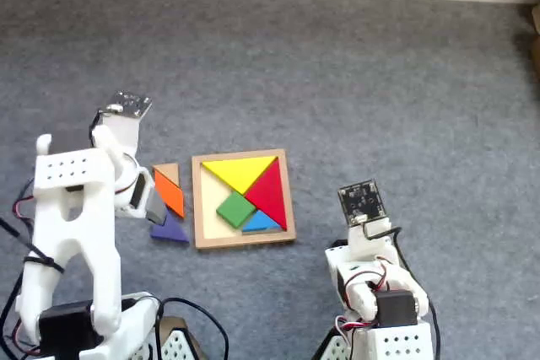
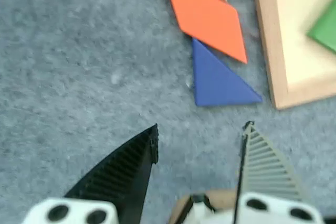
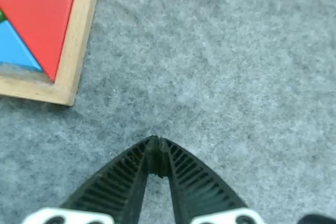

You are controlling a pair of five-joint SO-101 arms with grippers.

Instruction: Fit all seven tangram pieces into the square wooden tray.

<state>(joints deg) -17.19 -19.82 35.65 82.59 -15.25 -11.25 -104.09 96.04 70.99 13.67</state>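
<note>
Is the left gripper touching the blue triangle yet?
Apart. In the left wrist view, a strip of bare carpet separates both fingertips of the open left gripper from the blue triangle.

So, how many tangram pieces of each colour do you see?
Yellow: 1
Red: 1
Green: 1
Light blue: 1
Orange: 1
Tan: 1
Dark blue: 1
Total: 7
</note>
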